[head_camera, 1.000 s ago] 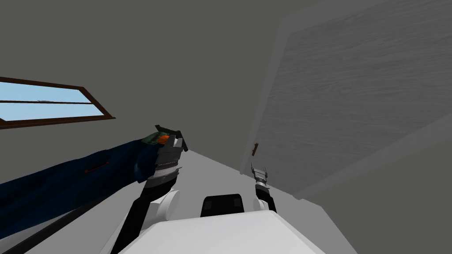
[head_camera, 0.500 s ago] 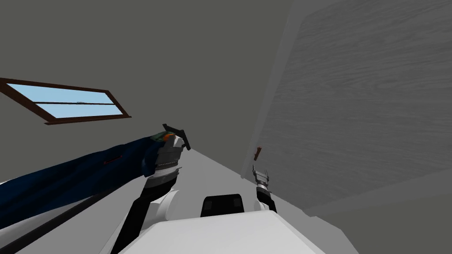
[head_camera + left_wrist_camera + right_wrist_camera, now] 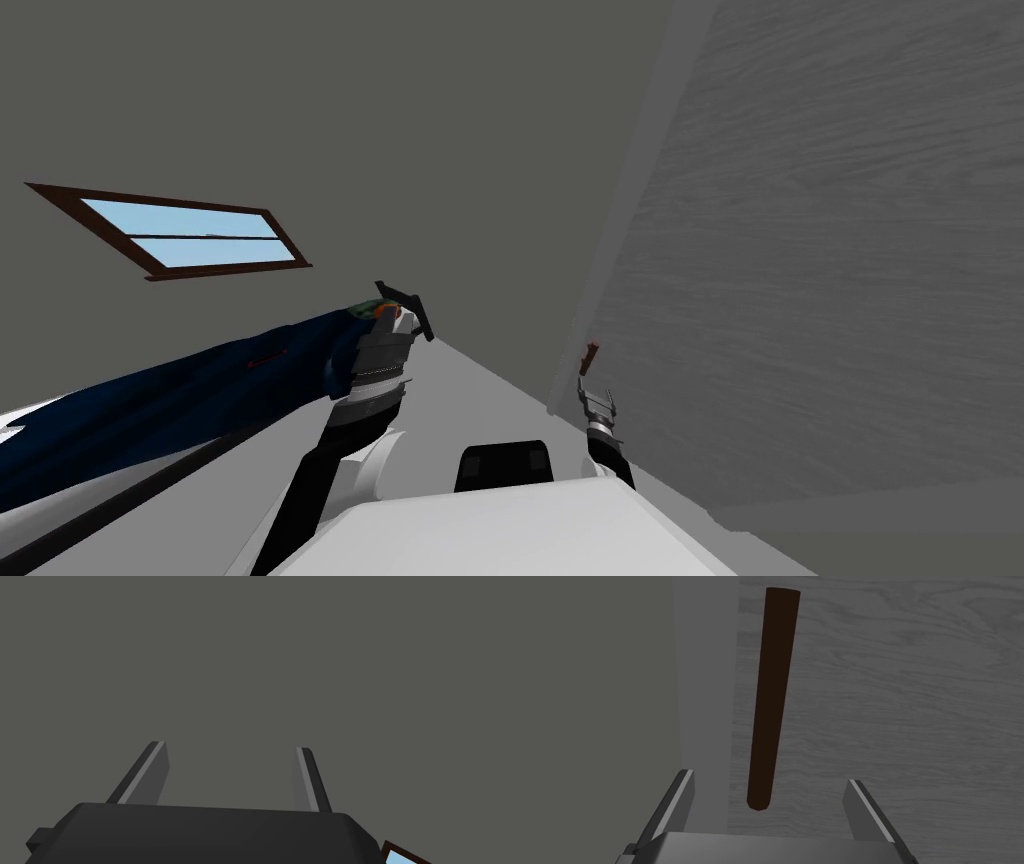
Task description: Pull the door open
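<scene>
The door, a grey wood-grained panel, takes up the right half of the head view. Its handle, a slim dark brown bar, sits near the panel's left edge, at lower centre-right of that frame and just above the right jaws.

In the right wrist view the handle runs straight away from the jaws. Its long axis lies along the line of the 2 fingers rather than across them. The near tip of the bar shows between 1 finger and the other, roughly midway. The right jaws stand wide apart and hold nothing, and neither blade touches the bar. We cannot tell how much depth separates the blades from the handle.

The handle lies just beside the light grey door frame, with the plain wall beyond it. We judge this to be the door's free edge.

The right arm is clearly the nearer one. The left arm rises at centre-left of the head view, well apart from the handle. The left jaws are also spread, with both fingers empty in front of a bare grey surface.

With the blades already flanking the bar, we judge that the next move calls for a short advance towards the panel so that more of the handle sits between them. They can then close on its 2 sides before any pull. If they close too near the tip, the grip may slip off once the door resists.
</scene>
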`<state>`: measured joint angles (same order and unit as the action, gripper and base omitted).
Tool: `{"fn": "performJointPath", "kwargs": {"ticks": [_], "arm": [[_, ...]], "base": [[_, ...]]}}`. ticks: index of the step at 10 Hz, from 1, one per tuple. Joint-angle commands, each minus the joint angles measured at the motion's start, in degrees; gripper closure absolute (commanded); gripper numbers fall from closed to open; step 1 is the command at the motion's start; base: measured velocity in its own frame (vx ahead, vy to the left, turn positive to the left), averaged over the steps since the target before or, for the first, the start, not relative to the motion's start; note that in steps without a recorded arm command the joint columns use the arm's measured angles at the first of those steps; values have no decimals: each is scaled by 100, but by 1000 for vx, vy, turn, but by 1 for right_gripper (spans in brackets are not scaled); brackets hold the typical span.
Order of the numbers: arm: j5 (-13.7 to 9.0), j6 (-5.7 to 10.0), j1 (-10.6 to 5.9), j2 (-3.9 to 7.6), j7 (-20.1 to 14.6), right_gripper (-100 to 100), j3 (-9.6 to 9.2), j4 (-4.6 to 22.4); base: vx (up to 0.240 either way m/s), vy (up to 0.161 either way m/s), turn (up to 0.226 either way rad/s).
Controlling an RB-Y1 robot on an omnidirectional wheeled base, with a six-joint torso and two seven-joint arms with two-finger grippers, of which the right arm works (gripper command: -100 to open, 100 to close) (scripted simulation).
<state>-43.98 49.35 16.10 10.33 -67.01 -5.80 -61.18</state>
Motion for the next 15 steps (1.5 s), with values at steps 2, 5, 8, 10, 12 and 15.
{"fn": "performJointPath", "kwargs": {"ticks": [2, 5, 8, 10, 12, 15], "arm": [[-27, 78, 16, 241, -332, -100, 21, 204], [-69, 146, 34, 543, -707, -100, 59, 429], [-112, 214, 52, 848, -1086, -100, 97, 656], [-99, 271, 83, 874, -1159, -100, 72, 722], [-99, 271, 83, 874, -1159, 100, 72, 722], [-99, 271, 83, 874, -1159, 100, 72, 722]], "base": [[192, 7, 39], [147, -6, 35], [139, -17, 33], [117, -2, -6], [-28, 8, 11], [-5, -4, 7]]}}
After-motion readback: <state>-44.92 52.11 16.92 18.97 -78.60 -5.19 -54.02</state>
